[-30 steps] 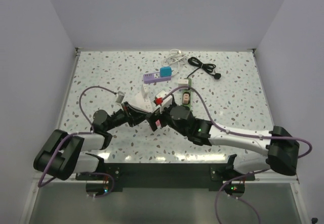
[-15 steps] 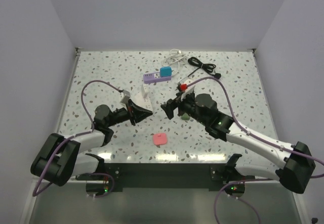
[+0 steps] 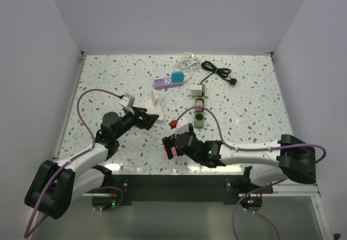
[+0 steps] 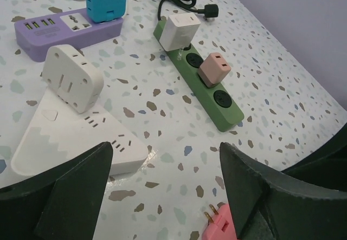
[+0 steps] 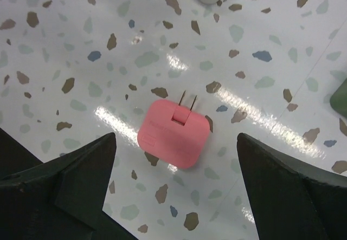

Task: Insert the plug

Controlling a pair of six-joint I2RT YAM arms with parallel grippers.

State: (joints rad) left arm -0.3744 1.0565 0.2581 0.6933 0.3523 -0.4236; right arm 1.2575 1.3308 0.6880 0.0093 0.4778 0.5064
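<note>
The speckled table [image 3: 255,104] is carrying everything, and both arms are reaching out over its near half. The right arm is bending across toward the middle, and the right gripper [image 3: 172,145] is hanging low over the tabletop with its fingers [image 5: 76,180] spread wide, touching nothing. The left gripper [image 4: 168,196] is sitting to the left, pointing toward the power strips, and its fingers [image 4: 81,191] are also standing well apart with nothing between them.

A white wedge-shaped power strip [image 4: 70,137] is lying just ahead of the left gripper, and a white rounded adapter [image 4: 73,77] is sitting plugged into its far end. Beyond it a purple power strip [image 4: 59,28] is lying crosswise, carrying a blue adapter [image 4: 107,0]. To the right a green power strip [image 4: 209,83] is running away from the camera; a white cube adapter [image 4: 181,31] is occupying its far socket and a beige-pink adapter [image 4: 214,69] is sitting near the middle, with bare sockets showing on either side of it. A black cable [image 3: 217,71] and a white cable [image 3: 187,61] are lying coiled near the back edge.

The pink plug [image 5: 173,140] is lying flat on the table between the right gripper's open fingers, apart from both, its two prongs pointing away from the wrist camera, well short of the green strip
</note>
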